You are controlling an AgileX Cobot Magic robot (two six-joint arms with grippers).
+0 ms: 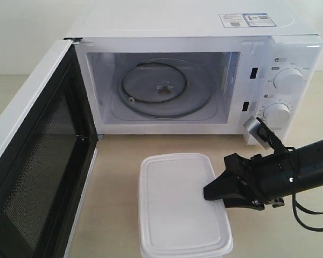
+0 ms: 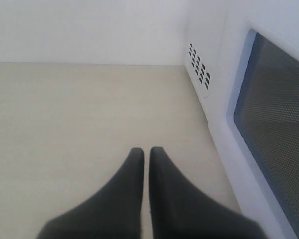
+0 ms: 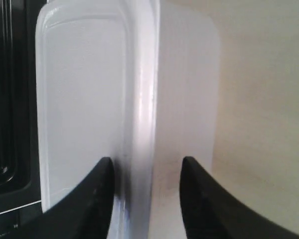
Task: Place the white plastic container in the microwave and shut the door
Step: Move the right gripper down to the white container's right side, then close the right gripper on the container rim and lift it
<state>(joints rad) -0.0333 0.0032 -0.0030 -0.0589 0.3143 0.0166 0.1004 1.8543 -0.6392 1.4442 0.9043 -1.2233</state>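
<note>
The white plastic container [image 1: 177, 204] lies lidded on the table in front of the microwave [image 1: 188, 24]. The door [image 1: 37, 177] is swung wide open to the left, its black mesh inner face showing. My right gripper [image 1: 207, 192] reaches in from the right at the container's right edge. In the right wrist view its jaws [image 3: 145, 162] are open and straddle the container's [image 3: 84, 89] rim, one finger over the lid and one beside the wall. My left gripper [image 2: 146, 149] is shut on nothing over bare table, beside the door's outer window [image 2: 276, 119].
Inside the microwave cavity sits the glass turntable [image 1: 167, 88]. Two round knobs [image 1: 288, 80] are on the right panel. The open door takes up the left side of the table. The microwave's vented side wall [image 2: 199, 64] stands ahead of my left gripper.
</note>
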